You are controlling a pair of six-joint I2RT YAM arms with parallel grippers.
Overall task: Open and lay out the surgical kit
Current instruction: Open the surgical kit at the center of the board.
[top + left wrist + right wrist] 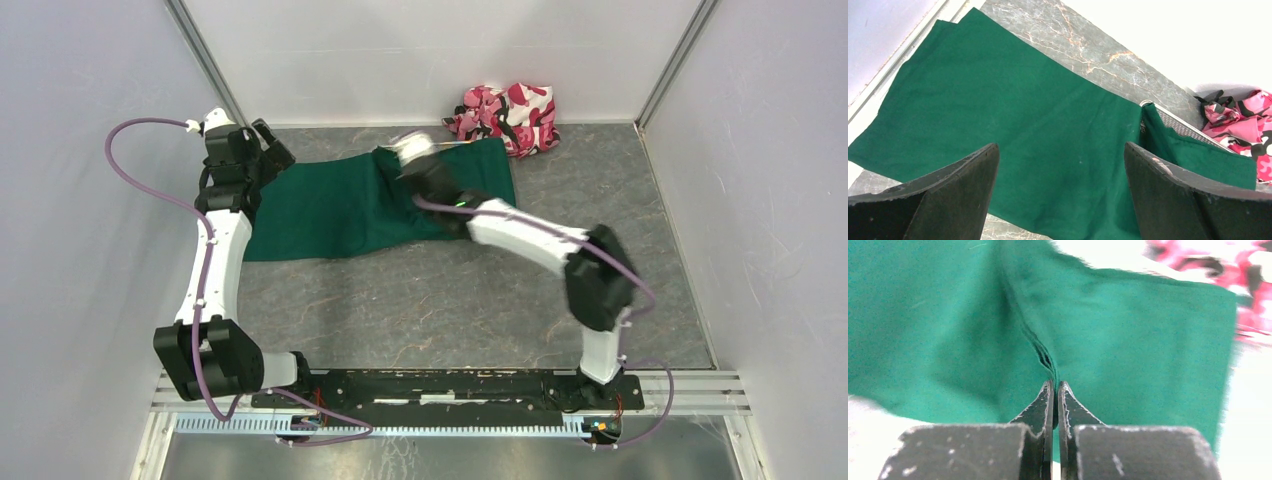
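**Along the table's (450, 300) far edge, left of middle:** the dark green cloth (330, 205) lies half opened, its long axis running left to right, with the right gripper (1055, 390) pinching it.

The cloth's left end lies flat toward the far-left corner, and we see its right end humped over the wire-mesh tray (1175, 125), one tray corner poking out. The right gripper's jaws are together on a raised fold right of the cloth's middle, on the tray side, so the cloth is already at its tips. The right arm is the nearer one. We judge the pull should peel that fold off the tray. The left gripper (1060, 146) hangs over the flat left end with jaws wide apart, holding nothing, well apart from the tray. We see no instruments. The camouflage bundle (510, 115) sits just beside the cloth's right end at the far edge.
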